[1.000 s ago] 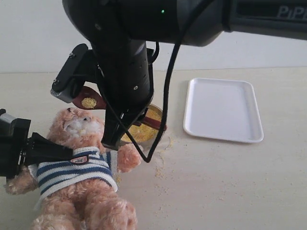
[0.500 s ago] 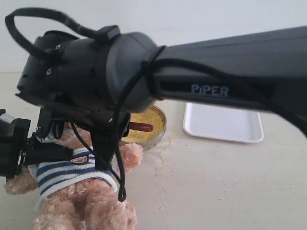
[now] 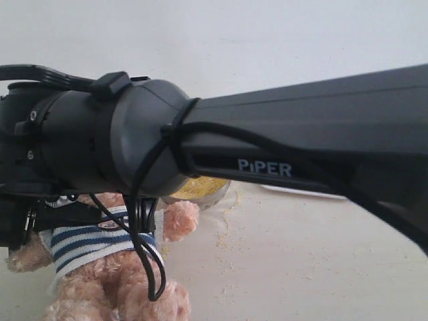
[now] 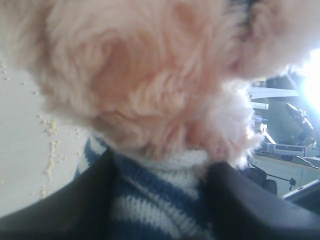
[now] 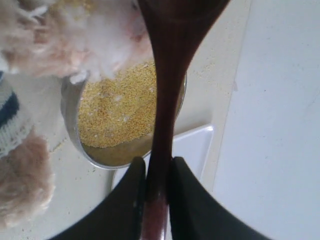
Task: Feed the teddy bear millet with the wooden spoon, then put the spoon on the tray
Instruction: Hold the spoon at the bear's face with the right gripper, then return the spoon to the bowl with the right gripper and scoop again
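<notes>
While the right arm (image 3: 301, 127) fills most of the exterior view from upper left to the right edge, its tool is hidden there, so its state is read from the right wrist view. On the right gripper (image 5: 156, 172) both fingers (image 5: 127, 200) are closed tight on the thin handle of the wooden spoon (image 5: 167, 75), with no gap on either side. The handle runs over the metal bowl (image 5: 70, 125). The spoon's widened head lies just beside the whitish muzzle of the teddy bear (image 5: 75, 35) and is cut by the frame edge; contact and load cannot be told. The bowl holds the millet (image 5: 115, 110) as a yellow mass. A corner of the white tray (image 5: 192, 147) shows just beyond the bowl; the spoon is not on it

On the left gripper (image 4: 160, 167) the dark fingers press on either side of the bear's striped shirt (image 4: 150, 200) just under the head, clamped on the bear. Loose millet crumbs (image 4: 50, 150) lie on the table (image 4: 20, 125) beside it

Exterior view: the bear lies at lower left, head hidden behind the arm. A black cable (image 3: 150, 267) hangs in front of its shirt. The bowl shows only as a sliver at centre under the arm, the tray as a thin white strip to its right. The left gripper body sits at the left edge, mostly obscured
</notes>
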You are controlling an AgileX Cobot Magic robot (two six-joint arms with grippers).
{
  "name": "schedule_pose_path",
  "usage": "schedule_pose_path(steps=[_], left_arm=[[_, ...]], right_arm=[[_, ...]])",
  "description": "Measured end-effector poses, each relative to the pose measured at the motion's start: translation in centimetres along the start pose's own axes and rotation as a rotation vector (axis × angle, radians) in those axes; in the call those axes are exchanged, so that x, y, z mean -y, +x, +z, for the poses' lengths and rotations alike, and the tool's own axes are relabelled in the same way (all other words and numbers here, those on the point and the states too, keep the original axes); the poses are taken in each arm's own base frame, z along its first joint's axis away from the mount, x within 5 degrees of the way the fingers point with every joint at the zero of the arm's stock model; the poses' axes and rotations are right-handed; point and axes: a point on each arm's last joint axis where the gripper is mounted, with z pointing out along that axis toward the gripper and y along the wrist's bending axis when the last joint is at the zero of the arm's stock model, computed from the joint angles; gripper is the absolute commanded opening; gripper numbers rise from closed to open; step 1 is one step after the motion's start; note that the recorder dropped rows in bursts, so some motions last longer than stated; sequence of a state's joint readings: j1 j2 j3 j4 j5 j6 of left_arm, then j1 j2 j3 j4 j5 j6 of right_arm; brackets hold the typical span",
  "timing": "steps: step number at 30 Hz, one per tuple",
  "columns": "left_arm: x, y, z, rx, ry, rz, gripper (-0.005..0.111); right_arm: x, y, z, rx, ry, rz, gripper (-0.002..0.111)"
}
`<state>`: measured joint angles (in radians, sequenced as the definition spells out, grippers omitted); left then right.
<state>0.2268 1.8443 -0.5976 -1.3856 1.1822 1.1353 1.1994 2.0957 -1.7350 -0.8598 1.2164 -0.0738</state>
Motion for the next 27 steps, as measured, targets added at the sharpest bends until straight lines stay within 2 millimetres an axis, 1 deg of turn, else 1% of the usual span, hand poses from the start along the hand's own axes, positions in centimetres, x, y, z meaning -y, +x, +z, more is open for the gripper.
schedule_pose_path(steps=[11,14,16,20,22,24,27], left_arm=[[0.0,0.0,0.0,-0.001,-0.001,-0.001,0.005],[0.0,0.0,0.0,0.001,0.000,0.004,0.005],[0.0,-0.1,0.0,0.009,0.004,0.014,0.005],[0.1,-0.3,0.0,0.030,0.013,0.034,0.005],[0.2,-0.3,0.0,0.039,0.017,0.038,0.005],[0.2,-0.4,0.0,0.042,0.018,0.038,0.005],[0.2,-0.4,0.0,0.045,0.019,0.041,0.005]], right_arm=[[0.0,-0.1,-0.2,0.003,0.016,-0.003,0.000],[0.5,0.3,-0.6,0.016,-0.011,0.018,0.000],[1.3,1.2,-0.9,0.026,-0.064,0.037,0.000],[4.0,4.3,-1.1,0.065,-0.256,0.154,0.000],[5.6,6.1,-0.7,0.087,-0.354,0.225,0.000],[7.1,7.9,0.0,0.094,-0.412,0.287,0.000],[8.8,10.1,1.2,0.085,-0.441,0.347,0.000]])
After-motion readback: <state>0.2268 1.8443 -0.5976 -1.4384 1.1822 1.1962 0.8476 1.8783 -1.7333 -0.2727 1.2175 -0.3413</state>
